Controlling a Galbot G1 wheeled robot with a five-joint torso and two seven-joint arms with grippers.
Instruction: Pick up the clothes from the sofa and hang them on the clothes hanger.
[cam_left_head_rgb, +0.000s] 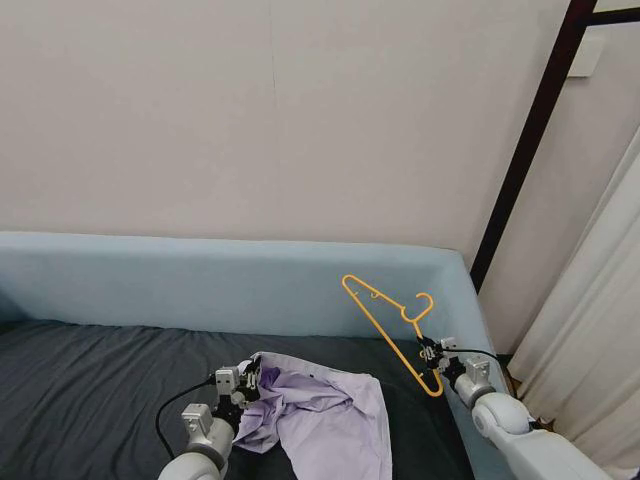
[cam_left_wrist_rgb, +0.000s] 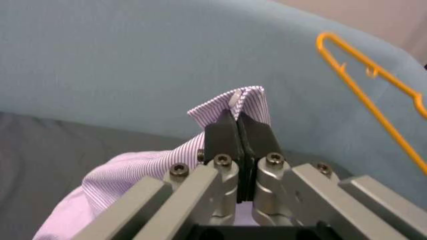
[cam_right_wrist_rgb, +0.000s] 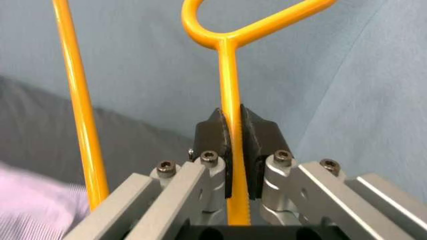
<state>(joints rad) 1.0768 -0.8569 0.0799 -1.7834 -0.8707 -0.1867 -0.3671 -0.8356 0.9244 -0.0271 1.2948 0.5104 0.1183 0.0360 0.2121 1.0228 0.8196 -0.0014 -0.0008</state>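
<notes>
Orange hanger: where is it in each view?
Head view: orange hanger right of centre, held up by the right gripper.
Left wrist view: off beyond the shirt pinched by the left gripper.
Right wrist view: its stem clamped in the right gripper.
Shared landmark: light blue sofa back behind it.

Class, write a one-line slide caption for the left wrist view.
Left hand shut on a fold of the striped lilac shirt, orange hanger beyond, before the blue sofa back.

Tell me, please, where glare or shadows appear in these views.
Head view: even light; the striped shirt casts faint shadow on the sofa. Left wrist view: dull glints on the left pincer, shut on the shirt. Right wrist view: a pale sheen runs along the orange hanger in the right pincer.
</notes>
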